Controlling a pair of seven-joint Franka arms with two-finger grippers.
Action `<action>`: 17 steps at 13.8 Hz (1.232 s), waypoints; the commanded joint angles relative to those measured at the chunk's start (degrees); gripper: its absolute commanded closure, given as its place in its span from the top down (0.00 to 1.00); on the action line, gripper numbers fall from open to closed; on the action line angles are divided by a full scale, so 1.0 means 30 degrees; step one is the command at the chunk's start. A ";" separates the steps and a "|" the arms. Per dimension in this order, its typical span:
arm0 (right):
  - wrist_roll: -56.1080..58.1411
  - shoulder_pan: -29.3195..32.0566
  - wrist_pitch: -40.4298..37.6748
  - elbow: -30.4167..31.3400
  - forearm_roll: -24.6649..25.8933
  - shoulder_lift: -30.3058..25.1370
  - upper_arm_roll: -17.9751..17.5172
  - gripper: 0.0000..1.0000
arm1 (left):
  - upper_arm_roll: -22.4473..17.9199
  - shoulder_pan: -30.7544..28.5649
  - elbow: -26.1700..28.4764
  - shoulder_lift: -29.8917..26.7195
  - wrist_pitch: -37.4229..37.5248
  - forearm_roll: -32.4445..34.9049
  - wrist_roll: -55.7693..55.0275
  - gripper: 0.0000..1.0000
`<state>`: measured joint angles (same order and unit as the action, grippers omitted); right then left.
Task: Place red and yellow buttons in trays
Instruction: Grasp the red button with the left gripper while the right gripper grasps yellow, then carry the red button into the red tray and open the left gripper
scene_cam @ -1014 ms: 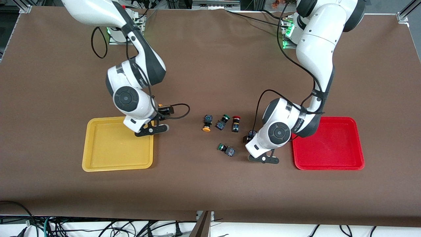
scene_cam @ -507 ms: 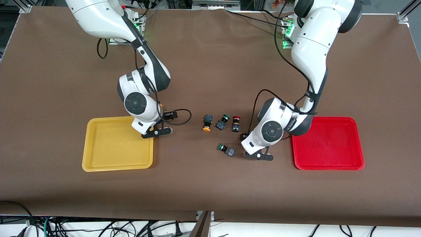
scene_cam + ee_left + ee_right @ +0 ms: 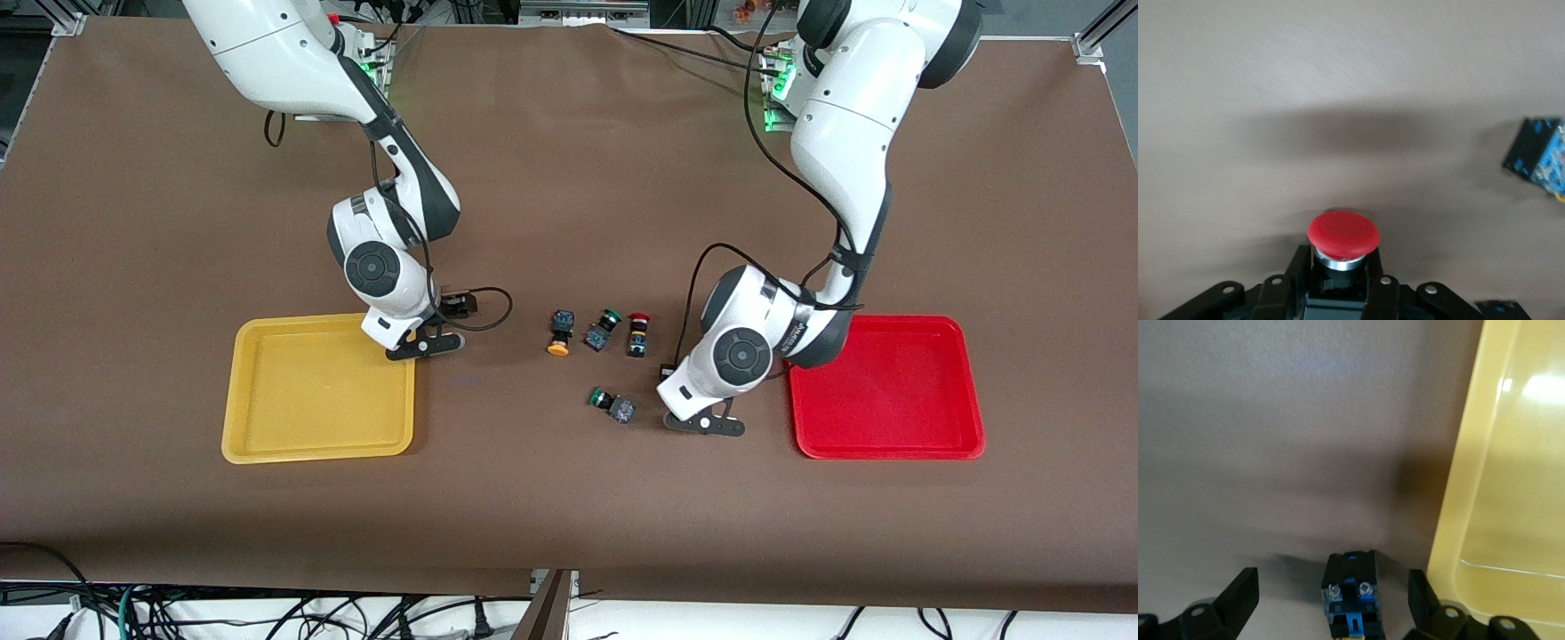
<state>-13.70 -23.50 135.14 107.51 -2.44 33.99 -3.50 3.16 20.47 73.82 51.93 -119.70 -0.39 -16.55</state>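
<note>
My left gripper (image 3: 702, 424) is shut on a red-capped button (image 3: 1343, 235) and holds it low over the table between a green-capped switch (image 3: 612, 403) and the red tray (image 3: 889, 444). My right gripper (image 3: 425, 345) is open beside the yellow tray (image 3: 316, 449), at its corner. Its fingers (image 3: 1243, 587) stand apart on either side of a dark button body (image 3: 1350, 593) that lies on the table by the tray's rim (image 3: 1465, 493). A yellow-capped button (image 3: 558, 335) and a red-capped one (image 3: 637, 334) lie in the middle row.
A second green-capped switch (image 3: 602, 330) lies between the yellow-capped and red-capped ones. Both trays hold nothing. Another dark switch body (image 3: 1537, 155) shows in the left wrist view. Cables hang from both wrists.
My right gripper has lowered toward the table at the yellow tray's corner. My left gripper has lowered and closed on the red button.
</note>
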 commanded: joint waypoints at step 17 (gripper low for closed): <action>-0.1237 -0.0047 0.0276 0.1285 -0.0242 -0.1540 -0.0066 0.08 | -0.0057 -0.9952 0.2285 -0.2837 0.3901 0.1474 0.6306 0.04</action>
<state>-17.39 -23.54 135.78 110.29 -2.45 31.82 -3.76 2.51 -7.32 77.97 44.39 -104.88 1.82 1.33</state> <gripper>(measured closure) 0.665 0.626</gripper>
